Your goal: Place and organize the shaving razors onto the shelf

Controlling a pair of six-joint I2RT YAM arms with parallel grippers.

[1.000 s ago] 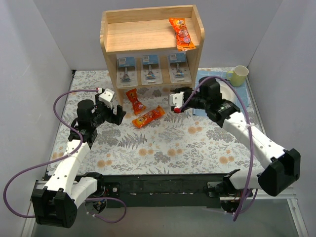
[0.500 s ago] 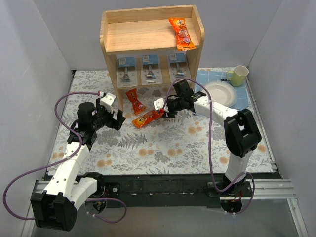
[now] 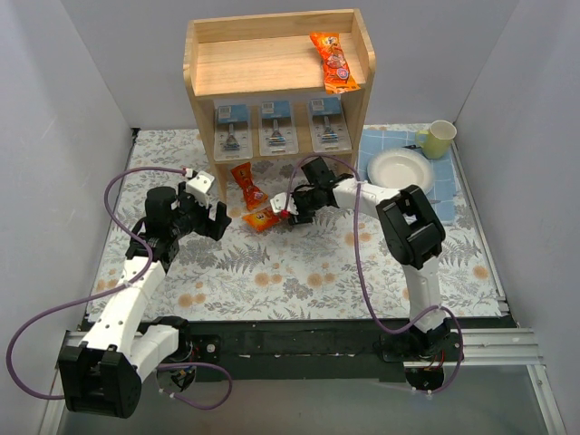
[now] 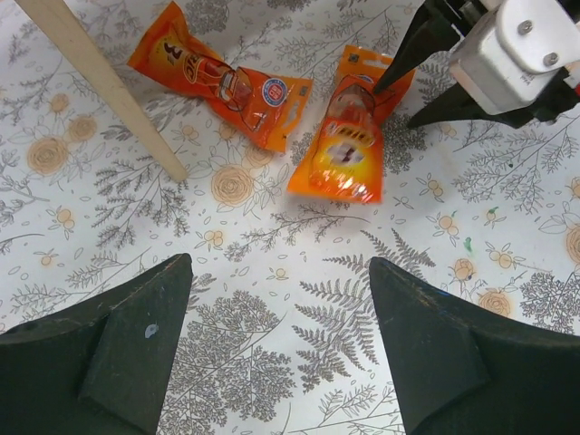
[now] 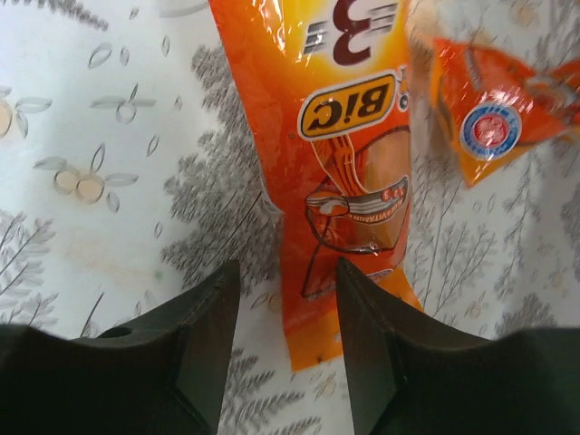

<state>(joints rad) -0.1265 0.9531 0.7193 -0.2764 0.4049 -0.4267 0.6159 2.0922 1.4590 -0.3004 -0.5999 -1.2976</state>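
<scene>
I see floral desk [image 3: 299, 263] carrying wooden shelf [image 3: 272, 25] at far side. Three blue-card razor packs [image 3: 277, 127] stand on lower tier, one orange BiC razor pack [image 3: 333, 62] lies on top tier. Left gripper [image 3: 213, 213] hovers over bare desk, jaws released. Right gripper [image 5: 285, 272] is low over second orange pack [image 5: 349, 136], jaws closing, astride its end. Third orange pack [image 4: 222, 77] lies on desk beside shelf leg.

The left arm [image 3: 127, 304] and the right arm [image 3: 364, 192] are built from smooth white shells joined by blocky black joint housings [image 3: 410, 228]. A thin purple cable [image 3: 107, 192] is run along the left arm, and a second purple cable [image 3: 356, 258] along the right. The left gripper [image 4: 281, 265] is fitted with broad, matt black wedge fingers [image 4: 127, 349]. The right gripper [image 4: 392, 109] is formed of a white block with two round screw heads [image 4: 523, 27] and narrow, pointed black fingers [image 4: 408, 50].
</scene>
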